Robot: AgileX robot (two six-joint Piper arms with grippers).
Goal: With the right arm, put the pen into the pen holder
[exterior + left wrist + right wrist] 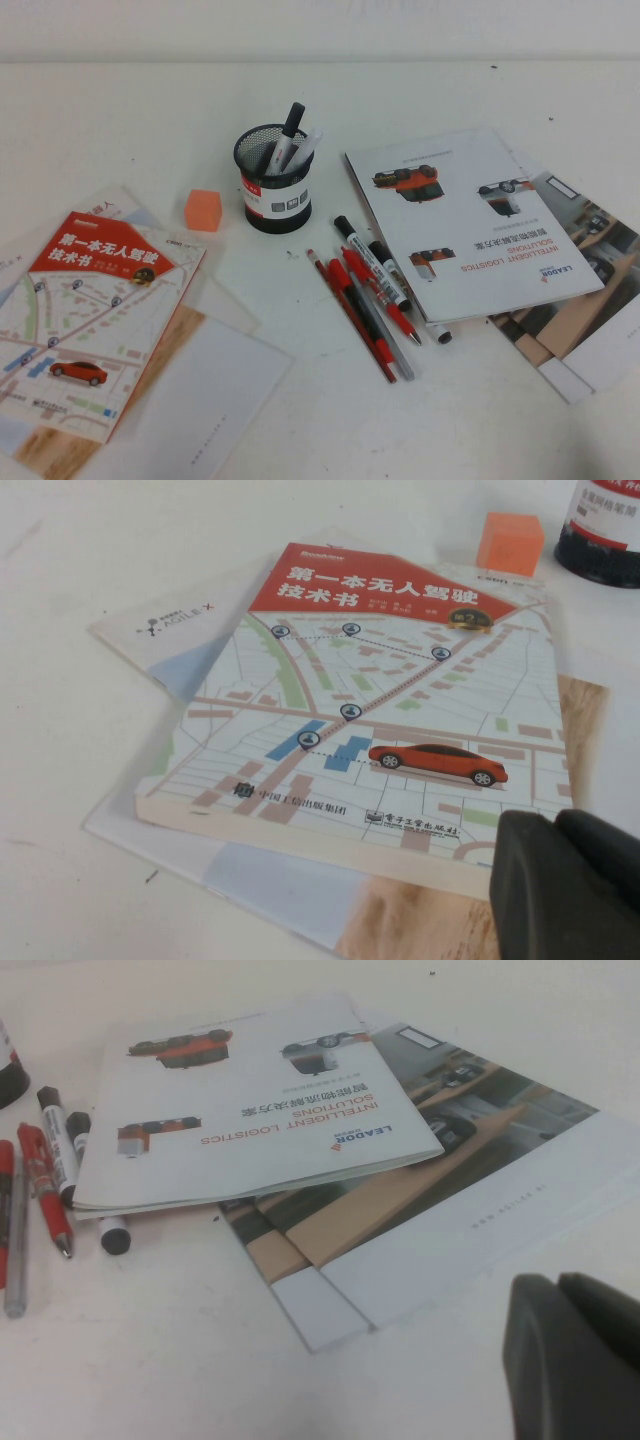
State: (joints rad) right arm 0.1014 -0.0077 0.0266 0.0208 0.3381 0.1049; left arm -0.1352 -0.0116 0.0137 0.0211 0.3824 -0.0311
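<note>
The pen holder (273, 183), a black mesh cup with a white label band, stands at the table's middle with two markers upright in it. It also shows in the left wrist view (603, 540). The pen (437, 332), white with a black cap and black end, lies to its right, its middle hidden under the edge of a white brochure (470, 220). The pen's black end also shows in the right wrist view (115, 1237). My right gripper (557, 1282) is shut and empty, low over the table near the brochures. My left gripper (555, 820) is shut and empty over a map-covered book (380, 700). Neither arm shows in the high view.
A printed-text marker (368, 258), red pens (355, 300) and a grey pen lie beside the pen. An orange cube (202, 209) sits left of the holder. The map book (90, 320) and papers fill the front left. More brochures (580, 310) lie at the right.
</note>
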